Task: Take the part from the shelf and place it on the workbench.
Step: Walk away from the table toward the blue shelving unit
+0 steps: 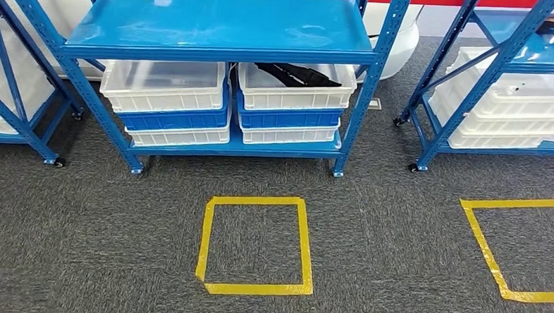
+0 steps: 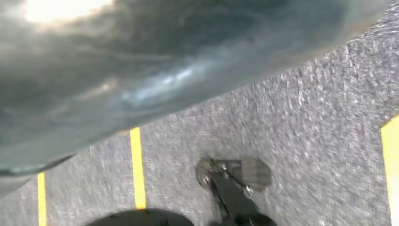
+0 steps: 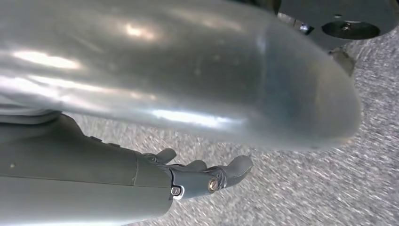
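Observation:
A black part (image 1: 297, 75) lies in the upper white bin (image 1: 298, 94) on the right side of the blue shelf's (image 1: 223, 23) lower level, straight ahead of me. My right hand (image 3: 197, 176) hangs beside my body over the grey carpet. Its fingers are stretched out and apart, with nothing in them. In the left wrist view a blurred grey mass (image 2: 141, 70) that looks like my left hand's cover hangs above the carpet, and its fingers are hidden.
A second, empty-looking white bin (image 1: 164, 84) sits to the left on stacked blue and white bins. More blue shelves stand at the left (image 1: 9, 95) and at the right (image 1: 503, 89). Yellow tape squares (image 1: 256, 246) mark the carpet before the shelves.

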Motion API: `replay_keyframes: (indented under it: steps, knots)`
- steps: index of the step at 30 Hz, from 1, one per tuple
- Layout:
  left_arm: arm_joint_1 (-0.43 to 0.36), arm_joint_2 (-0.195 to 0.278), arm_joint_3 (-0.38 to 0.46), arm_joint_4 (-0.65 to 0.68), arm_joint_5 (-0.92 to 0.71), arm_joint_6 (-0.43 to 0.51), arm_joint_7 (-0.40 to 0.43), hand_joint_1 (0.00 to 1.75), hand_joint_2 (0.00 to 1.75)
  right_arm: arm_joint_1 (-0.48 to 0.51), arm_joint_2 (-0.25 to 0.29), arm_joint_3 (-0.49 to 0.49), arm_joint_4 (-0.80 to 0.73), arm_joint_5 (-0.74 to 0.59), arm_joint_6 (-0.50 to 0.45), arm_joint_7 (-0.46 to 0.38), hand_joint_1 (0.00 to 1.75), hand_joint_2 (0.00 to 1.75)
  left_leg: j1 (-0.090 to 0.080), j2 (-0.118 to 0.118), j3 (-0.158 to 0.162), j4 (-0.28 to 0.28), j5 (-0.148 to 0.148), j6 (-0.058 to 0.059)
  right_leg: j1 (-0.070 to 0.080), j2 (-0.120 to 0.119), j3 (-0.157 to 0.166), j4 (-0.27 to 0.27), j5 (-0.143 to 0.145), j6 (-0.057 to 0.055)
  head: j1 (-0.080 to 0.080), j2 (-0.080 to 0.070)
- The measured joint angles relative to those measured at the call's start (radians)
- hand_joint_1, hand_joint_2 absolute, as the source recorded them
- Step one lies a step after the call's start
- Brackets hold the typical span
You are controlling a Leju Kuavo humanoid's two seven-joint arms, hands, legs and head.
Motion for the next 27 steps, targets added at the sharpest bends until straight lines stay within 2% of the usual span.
replay_keyframes:
  steps: [1,5,6,12,17,27]
  knots:
    - [-0.001,0.001,0.002,0.0,0.0,0.001,0.005,0.0,0.0,0.001,0.0,0.001,0.0,0.003,-0.002,-0.005,0.0,0.0,-0.002,0.002,-0.002,-0.004,0.0,0.003,0.002,0.004,-0.004,0.0,-0.002,0.002,0.0,0.0]
    - [0.0,0.004,0.005,-0.001,-0.006,-0.002,0.0,0.0,0.0,0.008,-0.001,0.002,0.0,0.009,-0.006,-0.02,0.0,0.0,-0.008,0.005,-0.002,-0.009,0.004,0.009,-0.001,0.005,-0.007,-0.009,-0.001,-0.008,0.001,0.0]
    - [0.0,0.004,0.005,-0.001,-0.008,-0.003,-0.008,0.0,0.0,0.008,-0.001,0.003,0.0,0.011,-0.006,-0.021,0.0,0.0,-0.01,0.005,-0.002,-0.009,0.005,0.01,-0.002,0.005,-0.006,-0.012,0.0,-0.008,0.001,0.0]
    - [-0.001,0.004,0.005,-0.001,-0.008,-0.019,-0.035,0.0,0.0,0.008,0.0,0.011,0.0,0.02,-0.008,-0.027,0.0,0.0,-0.015,0.004,-0.003,-0.007,0.006,0.017,-0.005,0.004,0.006,-0.019,0.005,0.0,0.001,0.0]
    - [-0.001,0.004,0.005,-0.001,-0.008,-0.032,-0.034,0.0,0.0,0.006,0.001,0.012,0.0,0.024,-0.015,-0.033,0.0,0.0,-0.015,0.004,-0.003,-0.007,0.003,0.02,-0.005,0.004,0.006,-0.02,0.004,0.019,0.0,0.0]
    - [-0.001,0.0,0.005,-0.001,-0.008,-0.038,-0.026,0.0,0.0,0.004,-0.001,0.014,0.0,0.029,-0.017,-0.027,0.0,0.0,-0.008,0.005,-0.002,-0.007,0.004,0.019,0.002,0.004,0.005,-0.018,0.004,0.019,0.0,0.0]
